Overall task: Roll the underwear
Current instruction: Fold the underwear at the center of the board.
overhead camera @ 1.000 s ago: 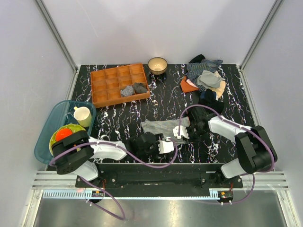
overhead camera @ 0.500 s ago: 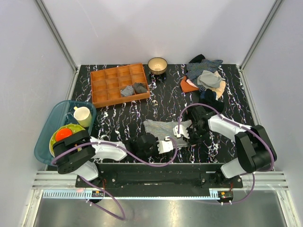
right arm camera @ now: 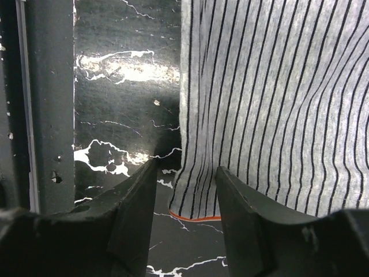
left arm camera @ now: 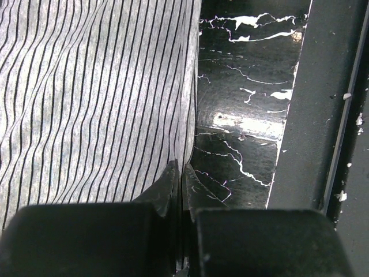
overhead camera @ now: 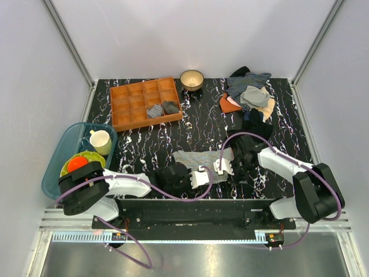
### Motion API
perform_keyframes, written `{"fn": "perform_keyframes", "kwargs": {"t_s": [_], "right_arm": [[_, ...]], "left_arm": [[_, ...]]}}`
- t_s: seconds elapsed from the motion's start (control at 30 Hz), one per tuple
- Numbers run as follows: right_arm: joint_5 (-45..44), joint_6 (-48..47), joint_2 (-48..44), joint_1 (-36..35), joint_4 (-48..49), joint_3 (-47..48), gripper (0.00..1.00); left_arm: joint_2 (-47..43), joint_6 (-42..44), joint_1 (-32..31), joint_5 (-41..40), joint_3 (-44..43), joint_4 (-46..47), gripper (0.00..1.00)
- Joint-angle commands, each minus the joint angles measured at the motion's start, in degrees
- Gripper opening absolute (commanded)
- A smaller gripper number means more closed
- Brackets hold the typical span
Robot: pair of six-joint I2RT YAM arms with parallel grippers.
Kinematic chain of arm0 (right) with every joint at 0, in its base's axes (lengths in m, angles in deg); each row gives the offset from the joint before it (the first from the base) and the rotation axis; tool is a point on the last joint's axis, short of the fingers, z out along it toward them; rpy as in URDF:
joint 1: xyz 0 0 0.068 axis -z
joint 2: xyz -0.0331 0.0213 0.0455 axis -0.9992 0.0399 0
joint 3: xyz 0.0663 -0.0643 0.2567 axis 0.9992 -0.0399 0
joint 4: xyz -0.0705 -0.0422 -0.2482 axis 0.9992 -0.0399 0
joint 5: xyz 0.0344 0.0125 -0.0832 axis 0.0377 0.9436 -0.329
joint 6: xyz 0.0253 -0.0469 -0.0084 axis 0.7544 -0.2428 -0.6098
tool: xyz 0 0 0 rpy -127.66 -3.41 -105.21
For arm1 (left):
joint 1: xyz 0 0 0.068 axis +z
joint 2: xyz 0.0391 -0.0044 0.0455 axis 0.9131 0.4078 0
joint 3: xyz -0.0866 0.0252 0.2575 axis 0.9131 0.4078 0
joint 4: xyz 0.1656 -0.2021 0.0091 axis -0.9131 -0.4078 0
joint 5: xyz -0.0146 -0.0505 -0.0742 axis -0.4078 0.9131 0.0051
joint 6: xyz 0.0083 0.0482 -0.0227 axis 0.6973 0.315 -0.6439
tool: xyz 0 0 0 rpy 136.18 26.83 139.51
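The underwear (overhead camera: 199, 157), white cloth with thin dark pinstripes, lies flattened on the black marbled table near the front edge. My left gripper (overhead camera: 199, 176) sits at its near left edge. In the left wrist view the jaws (left arm camera: 180, 168) are shut on the hem of the underwear (left arm camera: 86, 98). My right gripper (overhead camera: 222, 167) is at the cloth's right corner. In the right wrist view it (right arm camera: 185, 180) stands open, and the orange-edged corner of the underwear (right arm camera: 277, 86) lies loose between its fingers (right arm camera: 135, 199).
At the back left stands an orange divided tray (overhead camera: 132, 103) holding two rolled garments. A bowl (overhead camera: 191, 78) is at the back middle and a heap of clothes (overhead camera: 251, 95) at the back right. A blue bin (overhead camera: 62, 147) with a cup and plate sits left. The metal rail (left arm camera: 323, 115) runs along the table's front edge.
The left gripper has shut on the cloth's near edge. The right gripper has opened and let go of its corner, and its arm has drawn a little nearer.
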Motion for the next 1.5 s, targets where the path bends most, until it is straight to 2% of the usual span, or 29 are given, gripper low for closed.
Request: {"fn": "perform_keyframes", "kwargs": {"t_s": [0.0, 0.17, 0.27, 0.3, 0.4, 0.5, 0.73, 0.87, 1.0, 1.23, 1.47], "right_arm": [[-5.5, -2.2, -1.7, -0.4, 3.4, -2.1, 0.55], [-8.7, -3.3, -1.4, -0.7, 8.1, -4.3, 0.46], [-9.8, -3.7, -0.9, -0.7, 10.0, -5.3, 0.33], [-10.0, -3.6, -0.7, -0.7, 9.7, -5.1, 0.22], [-9.9, -3.3, -0.5, -0.7, 9.2, -4.7, 0.07], [-8.6, -1.3, 0.2, -0.7, 7.0, -3.3, 0.01], [2.1, 5.2, -3.6, -0.7, -3.3, 5.4, 0.00], [3.5, 6.3, -3.5, -0.7, -8.2, 10.1, 0.00], [2.7, 8.4, -1.4, -0.7, -8.5, 12.8, 0.00], [-0.9, 13.0, 9.5, -0.7, -9.1, 22.2, 0.00], [-5.8, 17.1, 20.9, -0.7, -9.8, 33.4, 0.00]], "left_arm": [[0.1, -1.0, -0.3, 2.0, -0.2, 1.4, 0.00], [1.6, -1.1, -0.3, 2.1, -0.5, 1.4, 0.00], [2.2, -1.0, -0.3, 2.4, -0.4, 1.4, 0.00], [2.4, -1.0, -0.3, 2.4, -0.2, 1.5, 0.00], [2.8, -1.1, -0.3, 2.7, 0.2, 1.9, 0.00], [2.5, -1.2, -0.2, 3.0, -0.1, 1.6, 0.00], [-2.5, -0.3, 0.3, 4.8, -1.8, -2.4, 0.00], [-6.4, -0.1, 1.5, 6.4, -2.6, -5.7, 0.00], [-8.3, -1.0, 3.9, 8.7, -2.6, -6.3, 0.00], [-7.4, -3.1, 12.8, 13.5, -4.3, -5.6, 0.00], [0.9, -3.3, 20.3, 15.8, -10.6, -9.2, 0.00]]}}
